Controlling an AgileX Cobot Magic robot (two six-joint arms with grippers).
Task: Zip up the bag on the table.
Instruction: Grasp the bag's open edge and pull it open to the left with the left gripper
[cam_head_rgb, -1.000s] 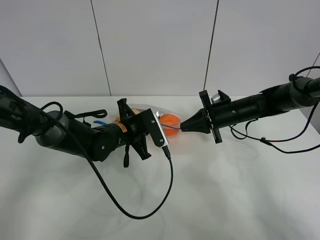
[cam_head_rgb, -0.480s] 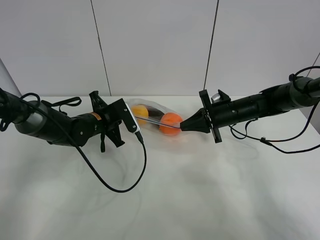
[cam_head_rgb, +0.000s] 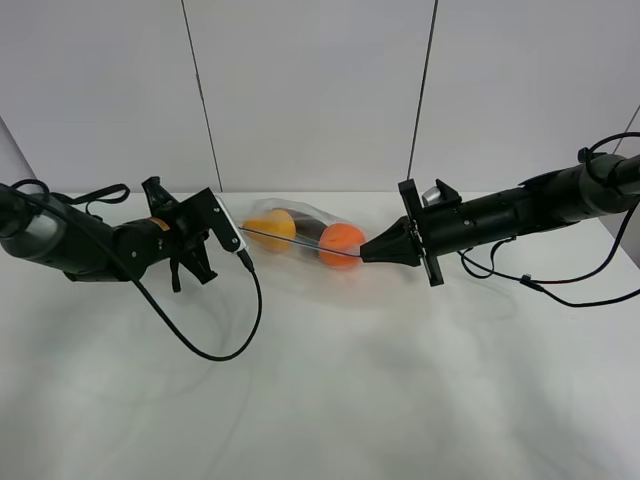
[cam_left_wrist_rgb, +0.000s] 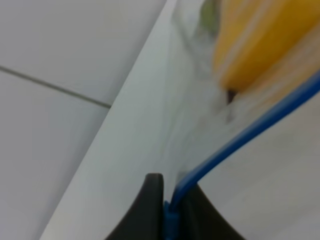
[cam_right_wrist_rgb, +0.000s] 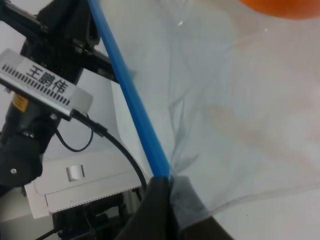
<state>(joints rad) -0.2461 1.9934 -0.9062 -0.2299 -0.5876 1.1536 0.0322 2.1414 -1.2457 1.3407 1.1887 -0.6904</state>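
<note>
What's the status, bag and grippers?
Left gripper shut on blue seal strip of clear plastic zip bag, one end. Right gripper shut on other end. Strip stretched between them; nothing blocking it.

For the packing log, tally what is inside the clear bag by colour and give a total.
Yellow: 1 (yellow fruit)
Orange: 1 (orange fruit)
Dark: 1 (dark item, lying between the other two)
Total inside the bag: 3
</note>
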